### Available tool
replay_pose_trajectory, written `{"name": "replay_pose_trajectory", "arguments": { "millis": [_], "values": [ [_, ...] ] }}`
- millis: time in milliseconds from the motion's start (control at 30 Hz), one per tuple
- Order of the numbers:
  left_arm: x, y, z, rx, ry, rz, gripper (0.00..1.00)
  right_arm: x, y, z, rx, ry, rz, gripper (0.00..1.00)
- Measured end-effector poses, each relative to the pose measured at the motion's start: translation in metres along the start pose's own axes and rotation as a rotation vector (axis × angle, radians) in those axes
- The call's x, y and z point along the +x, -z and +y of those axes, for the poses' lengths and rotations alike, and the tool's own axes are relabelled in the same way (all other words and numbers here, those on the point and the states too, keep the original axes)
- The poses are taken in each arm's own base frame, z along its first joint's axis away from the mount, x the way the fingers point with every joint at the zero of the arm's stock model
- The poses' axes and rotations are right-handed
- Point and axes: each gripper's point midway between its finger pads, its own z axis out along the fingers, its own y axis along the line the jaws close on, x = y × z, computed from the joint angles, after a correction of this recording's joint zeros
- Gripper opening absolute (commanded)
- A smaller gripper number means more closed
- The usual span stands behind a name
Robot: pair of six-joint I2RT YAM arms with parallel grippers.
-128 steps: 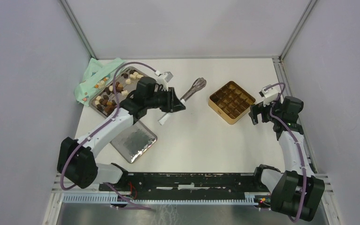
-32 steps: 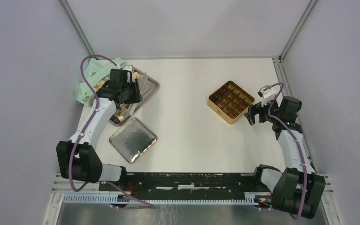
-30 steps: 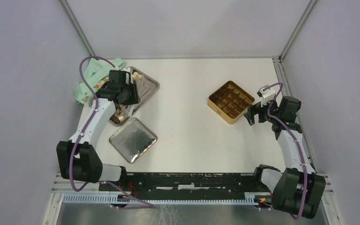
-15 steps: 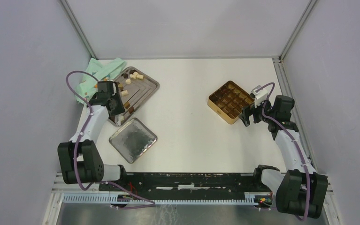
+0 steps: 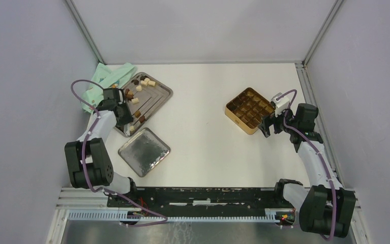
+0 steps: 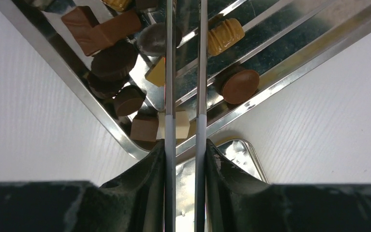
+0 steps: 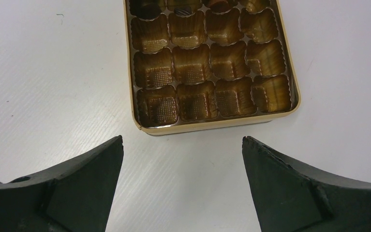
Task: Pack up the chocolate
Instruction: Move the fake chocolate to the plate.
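Left gripper point(image 6: 185, 150), moved to the tray's point(image 6: 69, 79) near corner, pinches tongs point(image 6: 170, 72) narrow with their shafts over a cream chocolate point(image 6: 182, 124); right gripper point(image 7: 182, 140) gapes wide.

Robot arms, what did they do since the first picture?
The left gripper, shut on the tongs, swung back from the middle of the table to the chocolate on the far tray. The right gripper, open, edged closer to the gold tin. The tin, far tray, near tray and green bag stayed put.
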Motion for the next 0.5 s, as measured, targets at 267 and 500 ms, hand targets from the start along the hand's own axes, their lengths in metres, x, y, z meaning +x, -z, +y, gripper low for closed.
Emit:
{"name": "replay_pose_trajectory", "arguments": {
  "millis": [267, 500],
  "values": [
    [0.001, -0.012, -0.009, 0.06, 0.01, 0.046, 0.23, -0.001, -0.001, 0.002, -0.006, 0.003, 0.0, 0.98],
    [0.0, -0.012, -0.02, 0.121, 0.014, 0.058, 0.22, 0.0, -0.001, 0.002, -0.005, 0.004, 0.0, 0.98]
  ]
}}
